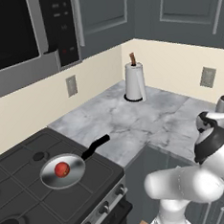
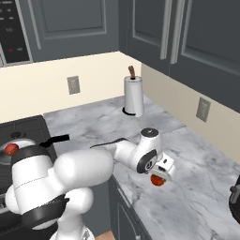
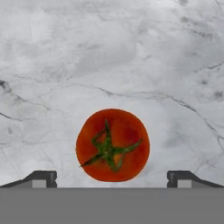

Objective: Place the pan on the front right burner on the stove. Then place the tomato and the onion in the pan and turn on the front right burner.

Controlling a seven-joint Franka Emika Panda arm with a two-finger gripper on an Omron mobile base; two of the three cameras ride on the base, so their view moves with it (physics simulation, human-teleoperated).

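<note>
The silver pan (image 1: 75, 174) sits on the stove (image 1: 26, 203) at its front right, black handle (image 1: 96, 146) pointing toward the counter; the front right burner is hidden under it. A small round red thing (image 1: 62, 169) lies in the pan; whether it is the onion I cannot tell. The tomato (image 3: 112, 145), red with a green stem, rests on the marble counter (image 2: 93, 122) near its front edge. My gripper (image 2: 160, 175) hangs straight over the tomato (image 2: 157, 181), open, with a fingertip (image 3: 41, 178) on either side and above it.
A paper towel roll (image 1: 134, 81) stands in the back corner of the counter. A microwave (image 1: 11, 36) hangs over the stove, and knobs (image 1: 121, 190) line its front panel. A dark object (image 2: 235, 200) sits at the counter's far right. Wall cabinets hang above.
</note>
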